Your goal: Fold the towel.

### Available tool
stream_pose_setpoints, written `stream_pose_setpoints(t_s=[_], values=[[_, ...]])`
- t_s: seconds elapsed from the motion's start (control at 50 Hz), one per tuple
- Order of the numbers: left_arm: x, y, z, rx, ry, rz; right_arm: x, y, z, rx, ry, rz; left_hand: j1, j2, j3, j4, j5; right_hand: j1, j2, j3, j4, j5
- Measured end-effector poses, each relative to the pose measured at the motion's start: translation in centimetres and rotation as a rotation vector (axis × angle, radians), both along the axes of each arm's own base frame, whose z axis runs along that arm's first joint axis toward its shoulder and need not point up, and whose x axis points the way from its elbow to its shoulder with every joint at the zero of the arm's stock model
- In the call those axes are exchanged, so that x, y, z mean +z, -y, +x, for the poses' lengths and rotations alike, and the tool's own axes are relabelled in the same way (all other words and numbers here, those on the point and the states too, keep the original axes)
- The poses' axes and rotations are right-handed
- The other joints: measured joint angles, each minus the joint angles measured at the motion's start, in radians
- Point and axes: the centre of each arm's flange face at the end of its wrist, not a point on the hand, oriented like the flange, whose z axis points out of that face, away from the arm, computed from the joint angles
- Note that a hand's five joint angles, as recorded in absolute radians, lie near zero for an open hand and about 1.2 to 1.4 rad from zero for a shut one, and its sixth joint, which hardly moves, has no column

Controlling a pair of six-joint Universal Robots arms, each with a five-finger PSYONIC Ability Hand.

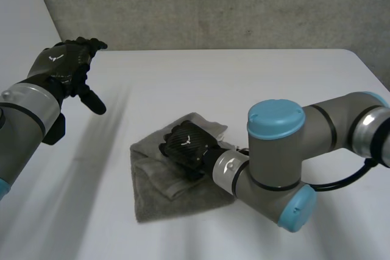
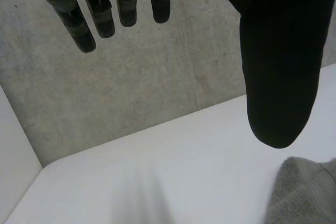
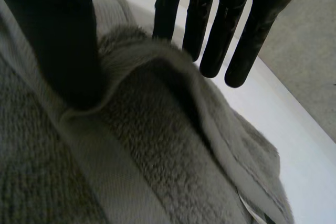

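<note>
A grey towel lies folded and rumpled on the white table, near the front middle. My right hand rests on its upper part, palm down. In the right wrist view the thumb presses on a hemmed edge of the towel, and a raised fold stands between the thumb and the straight fingers. My left hand hovers high over the table's far left, well away from the towel, with fingers spread and empty. In the left wrist view a corner of the towel shows below the thumb.
A grey concrete wall stands behind the table's far edge. My right arm's elbow hangs low over the table just right of the towel. Bare table surface stretches to the left and behind the towel.
</note>
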Motion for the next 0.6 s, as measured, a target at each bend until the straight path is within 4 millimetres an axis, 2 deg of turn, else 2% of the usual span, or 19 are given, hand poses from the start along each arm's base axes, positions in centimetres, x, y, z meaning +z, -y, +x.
stream_pose_setpoints(t_s=[0.02,0.06,0.08,0.1,0.14,0.18,0.26,0.34,0.4,0.5,0.52,0.6], values=[[0.0,0.0,0.0,-0.002,0.0,0.001,-0.2,0.4,0.2,-0.006,-0.007,-0.019,0.004,0.004,0.004,0.004,0.0,0.134,0.164,0.163,0.164,0.154],[-0.1,-0.1,-0.1,-0.005,0.001,0.002,-0.1,0.7,0.3,-0.018,-0.008,-0.037,0.007,0.006,0.006,0.006,0.0,0.252,0.299,0.312,0.315,0.301],[-0.1,-0.1,-0.1,-0.01,0.001,0.003,0.3,1.2,0.3,-0.038,0.0,-0.058,0.011,0.011,0.011,0.011,0.0,0.283,0.354,0.355,0.358,0.343],[-0.1,-0.1,-0.2,-0.018,0.001,0.006,1.3,1.9,0.3,-0.072,0.022,-0.087,0.022,0.022,0.023,0.022,0.004,0.359,0.482,0.5,0.507,0.481],[-0.2,-0.2,-0.3,-0.028,0.001,0.009,2.4,2.5,0.2,-0.11,0.052,-0.11,0.034,0.032,0.033,0.033,0.006,0.362,0.493,0.519,0.529,0.497],[-0.3,-0.3,-0.4,-0.045,0.0,0.013,4.5,3.6,-0.3,-0.175,0.114,-0.135,0.05,0.049,0.048,0.049,0.028,0.362,0.495,0.526,0.543,0.507],[-0.7,-0.6,-0.9,-0.096,-0.002,0.029,8.9,6.2,-2.6,-0.33,0.288,-0.157,0.17,0.166,0.166,0.167,0.148,0.362,0.495,0.526,0.547,0.509],[-1.5,-0.8,-1.6,-0.148,-0.002,0.057,11.2,7.5,-4.8,-0.419,0.39,-0.155,0.2,0.2,0.201,0.202,0.183,0.362,0.495,0.526,0.547,0.513],[-2.2,-1.0,-2.1,-0.179,0.0,0.081,11.5,7.9,-5.7,-0.45,0.403,-0.145,0.208,0.209,0.209,0.209,0.191,0.362,0.495,0.531,0.547,0.518],[-4.5,-1.6,-4.1,-0.256,0.02,0.152,10.7,8.5,-7.3,-0.5,0.367,-0.106,0.214,0.214,0.215,0.216,0.198,0.362,0.502,0.533,0.547,0.521],[-5.7,-2.1,-5.1,-0.291,0.034,0.187,10.2,8.6,-7.7,-0.513,0.347,-0.09,0.217,0.217,0.217,0.218,0.2,0.362,0.502,0.533,0.547,0.521],[-8.0,-3.3,-6.9,-0.352,0.067,0.256,9.3,8.9,-8.5,-0.54,0.313,-0.066,0.218,0.218,0.218,0.219,0.202,0.362,0.502,0.535,0.549,0.522]])
